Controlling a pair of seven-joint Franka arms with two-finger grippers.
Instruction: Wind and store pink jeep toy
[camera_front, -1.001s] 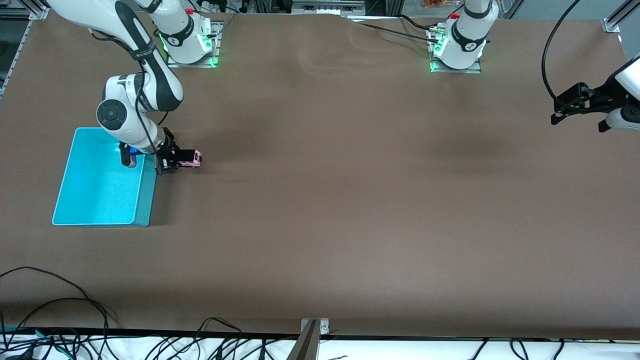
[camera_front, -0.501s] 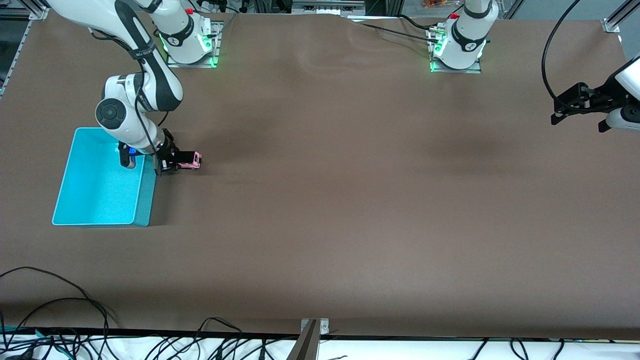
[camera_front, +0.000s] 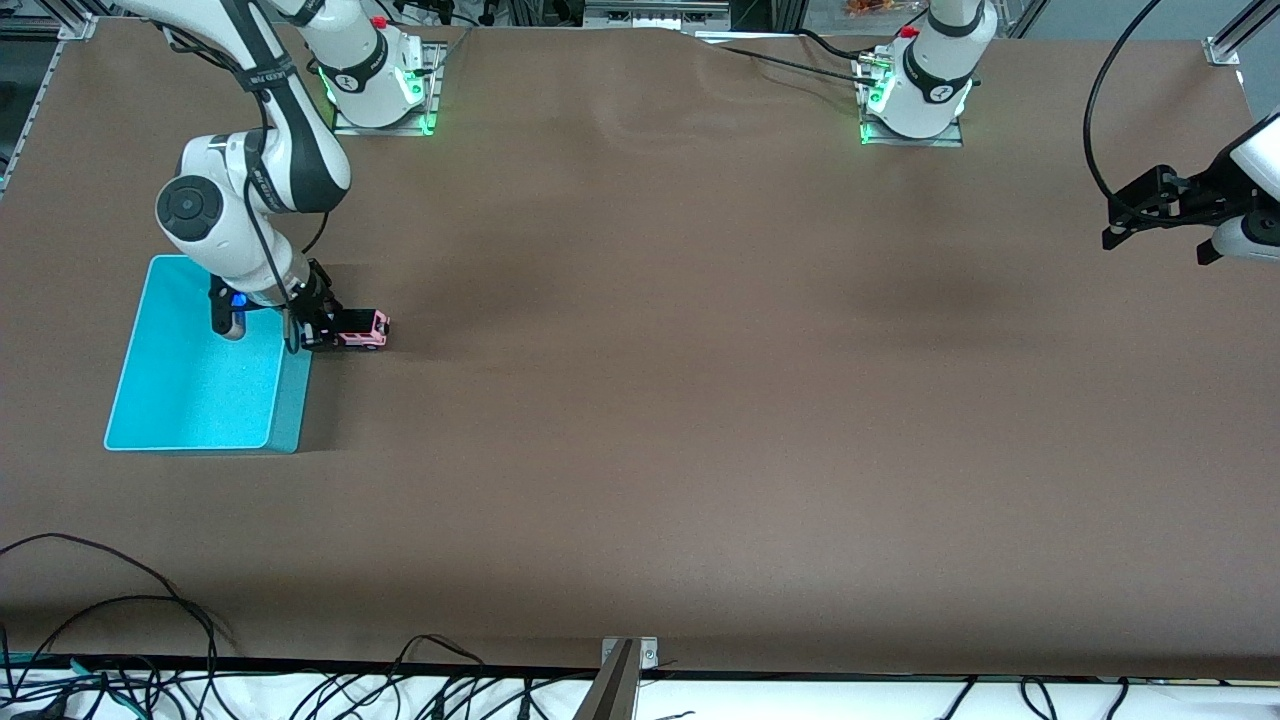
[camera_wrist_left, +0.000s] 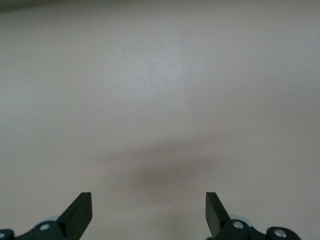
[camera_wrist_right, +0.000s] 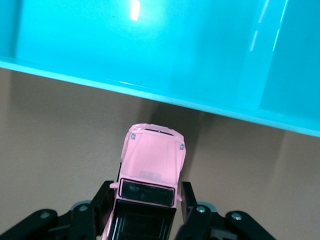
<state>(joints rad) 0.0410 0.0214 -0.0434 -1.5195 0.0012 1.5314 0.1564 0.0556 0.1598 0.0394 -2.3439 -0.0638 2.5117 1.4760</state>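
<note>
The pink jeep toy (camera_front: 362, 329), pale pink with a black rear roof, is held right beside the turquoise bin (camera_front: 190, 385), by the bin's wall that faces the left arm's end. My right gripper (camera_front: 322, 328) is shut on its black rear. In the right wrist view the fingers (camera_wrist_right: 106, 197) flank the jeep (camera_wrist_right: 152, 160), whose hood points at the bin's wall (camera_wrist_right: 150, 45). I cannot tell whether its wheels touch the table. My left gripper (camera_front: 1112, 232) waits open and empty over bare table at the left arm's end; it also shows in the left wrist view (camera_wrist_left: 148, 210).
The bin's inside shows nothing in it. Brown table stretches from the jeep toward the left arm's end. Cables (camera_front: 120, 640) lie along the table's edge nearest the front camera.
My right gripper has moved the jeep a short way toward the bin and slightly nearer the front camera, and the right arm's wrist has swung over the bin. The left arm has not moved.
</note>
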